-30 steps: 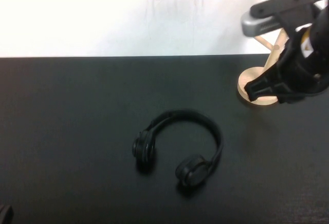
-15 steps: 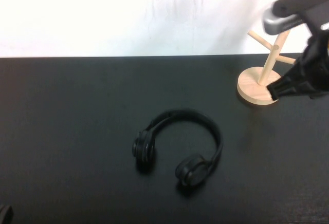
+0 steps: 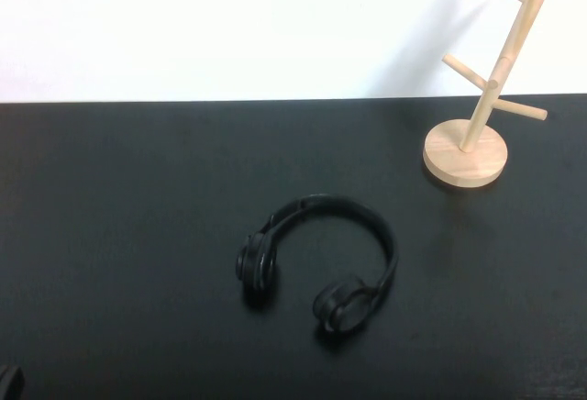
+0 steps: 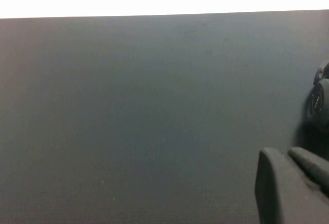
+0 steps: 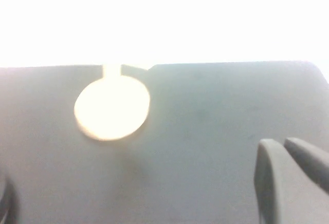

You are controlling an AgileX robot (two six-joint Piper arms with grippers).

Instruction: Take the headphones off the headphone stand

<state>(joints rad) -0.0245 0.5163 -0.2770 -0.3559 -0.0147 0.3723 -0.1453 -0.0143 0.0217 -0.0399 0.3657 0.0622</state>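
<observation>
The black headphones [image 3: 346, 303] lie flat on the black table near its middle, headband toward the back, free of both grippers. The wooden headphone stand [image 3: 500, 70] stands at the back right on its round base [image 3: 465, 152], with bare pegs. My right gripper [image 5: 281, 142] is shut and empty, out of the high view; its wrist view shows the stand's base [image 5: 112, 108] ahead of it. My left gripper [image 4: 285, 152] is shut and empty, low over the table at the near left. One ear cup [image 4: 321, 100] shows at the edge of its wrist view.
The black table [image 3: 138, 235] runs to a white wall at the back. A small dark part of the left arm [image 3: 7, 383] shows at the near left corner.
The right arm, which was in front of the stand, has drawn away to the right and left the high view. The headphones and stand have not moved.
</observation>
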